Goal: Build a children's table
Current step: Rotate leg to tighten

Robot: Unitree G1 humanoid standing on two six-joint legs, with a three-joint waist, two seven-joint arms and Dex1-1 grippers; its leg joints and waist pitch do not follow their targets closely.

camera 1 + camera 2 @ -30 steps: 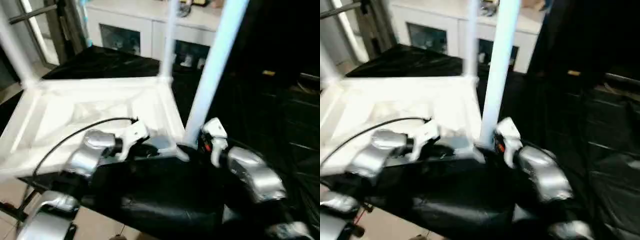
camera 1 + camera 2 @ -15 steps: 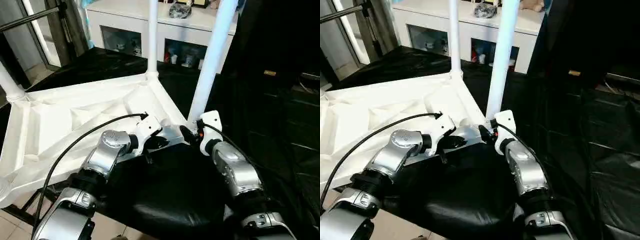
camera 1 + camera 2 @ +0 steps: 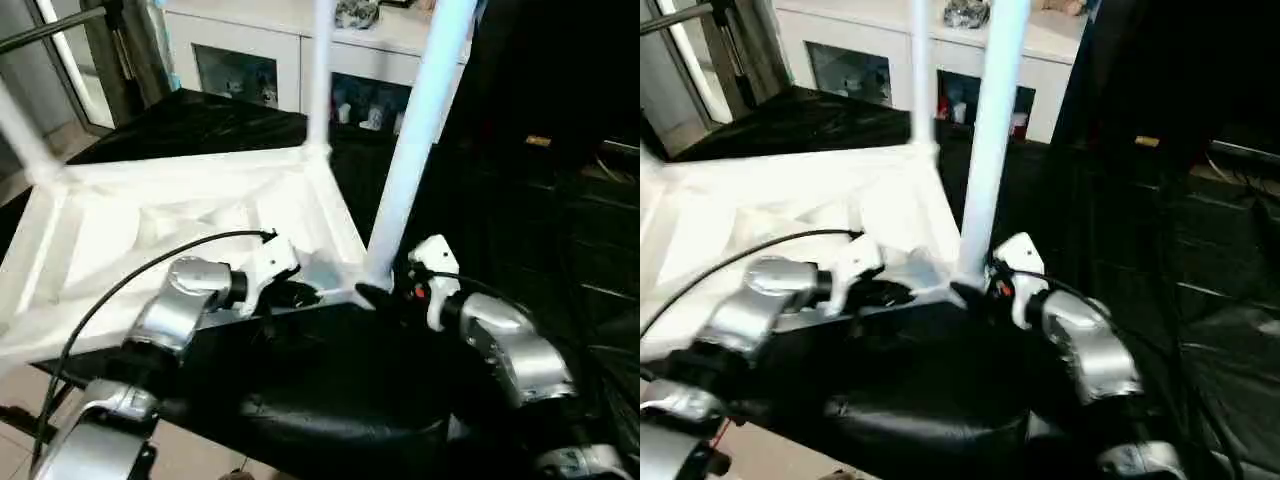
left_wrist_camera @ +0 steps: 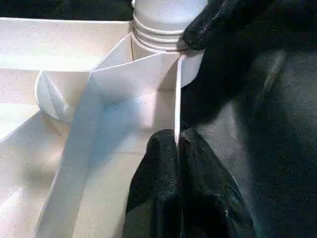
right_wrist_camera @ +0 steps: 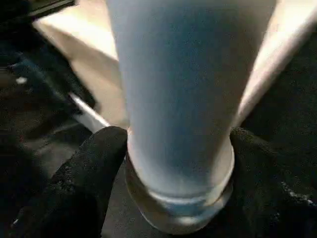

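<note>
The children's table lies upside down, its ribbed white top (image 3: pixel 150 220) resting on a black-draped surface. Three white legs stand upright in corner sockets: a near right leg (image 3: pixel 415 130), a far leg (image 3: pixel 320 70) and a left leg (image 3: pixel 25 135). My left gripper (image 4: pixel 177 141) is shut on the thin rim (image 4: pixel 177 94) of the top, just beside the near right corner socket (image 4: pixel 163 20). My right gripper (image 5: pixel 178 148) sits at the base of the near right leg (image 5: pixel 183 74), one black finger (image 5: pixel 94 168) pressed against each side of it.
A white glass-door cabinet (image 3: pixel 260 60) stands behind the table. Black sheeting (image 3: pixel 560 200) covers the ground to the right and under my arms. Bare tiled floor (image 3: pixel 20 450) shows at the lower left. A black cable (image 3: pixel 150 265) loops over my left forearm.
The head view has swung and tilted between frames. Both grippers stay at the near right corner, the left on the rim and the right at the leg's base.
</note>
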